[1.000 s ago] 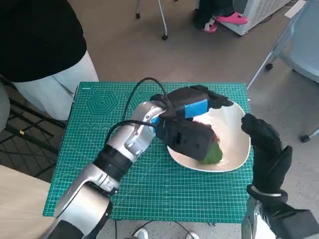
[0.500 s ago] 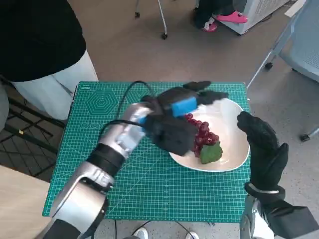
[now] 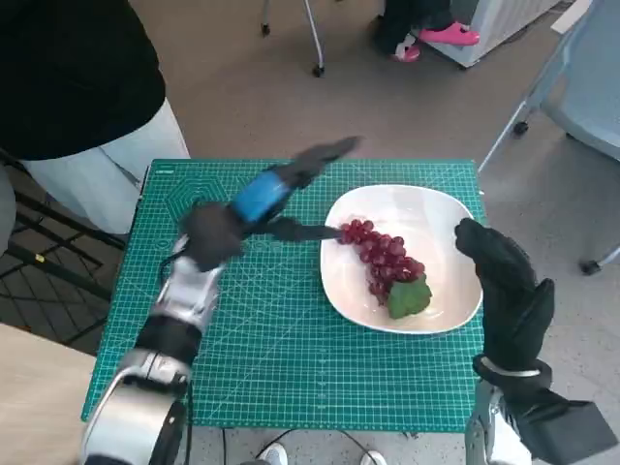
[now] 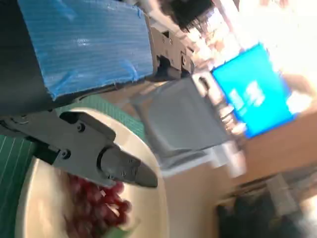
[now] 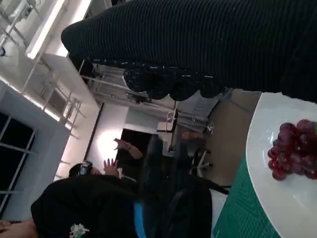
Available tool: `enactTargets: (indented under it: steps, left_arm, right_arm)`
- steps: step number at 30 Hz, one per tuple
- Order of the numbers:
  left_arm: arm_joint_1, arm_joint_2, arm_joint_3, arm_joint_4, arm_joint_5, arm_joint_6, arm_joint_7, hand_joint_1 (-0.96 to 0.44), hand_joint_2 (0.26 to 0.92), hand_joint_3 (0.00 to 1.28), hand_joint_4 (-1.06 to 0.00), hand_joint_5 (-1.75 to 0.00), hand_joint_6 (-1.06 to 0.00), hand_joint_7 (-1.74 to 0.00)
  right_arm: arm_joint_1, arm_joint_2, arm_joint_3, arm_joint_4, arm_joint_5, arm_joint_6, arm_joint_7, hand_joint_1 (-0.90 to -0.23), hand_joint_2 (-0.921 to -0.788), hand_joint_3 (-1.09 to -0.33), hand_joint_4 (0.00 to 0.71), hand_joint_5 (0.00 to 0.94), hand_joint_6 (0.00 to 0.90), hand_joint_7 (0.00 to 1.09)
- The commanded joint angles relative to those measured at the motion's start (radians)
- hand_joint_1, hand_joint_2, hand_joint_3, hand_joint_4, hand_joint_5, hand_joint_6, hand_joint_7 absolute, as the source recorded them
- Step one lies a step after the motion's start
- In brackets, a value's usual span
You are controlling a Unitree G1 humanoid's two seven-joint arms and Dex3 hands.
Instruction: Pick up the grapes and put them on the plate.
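Now the grapes lie on the white plate. Left robot hand hovers over the green mat, fingers spread, holding nothing; right robot hand stands open beside the plate.

1 grape bunch, 1 plate

We see glossy red grapes with a matt green leaf on a smooth, shiny white plate. At nine o'clock of the plate lies a matt green mat. The right hand wears knitted black cloth; the left hand is hard black plastic with blue tape.
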Motion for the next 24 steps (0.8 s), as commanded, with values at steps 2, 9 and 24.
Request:
enactTargets:
  steps: [2, 9, 24]
  left_arm:
    - [0.068, -0.024, 0.187, 0.01, -0.276, 0.101, -0.24, -0.46, 0.888, 0.0, -0.02, 0.0, -0.23, 0.0]
    - [0.159, -0.034, 0.25, -0.06, -0.334, 0.083, -0.25, -0.51, 0.892, 0.0, 0.0, 0.0, -0.18, 0.0]
    - [0.308, -0.048, 0.302, -0.193, -0.401, 0.161, -0.278, -0.49, 0.9, 0.0, -0.01, 0.0, -0.18, -0.01]
  right_arm:
    - [-0.004, 0.003, 0.01, 0.034, 0.007, 0.013, 0.014, -0.615, -0.921, -0.893, 0.588, 0.003, 0.248, 0.45]
    - [-0.02, -0.001, 0.016, 0.046, 0.011, 0.023, 0.024, -0.615, -0.921, -0.895, 0.584, 0.001, 0.245, 0.45]
    - [-0.036, -0.017, 0.019, 0.045, 0.027, 0.047, 0.056, -0.613, -0.921, -0.897, 0.581, 0.001, 0.24, 0.46]
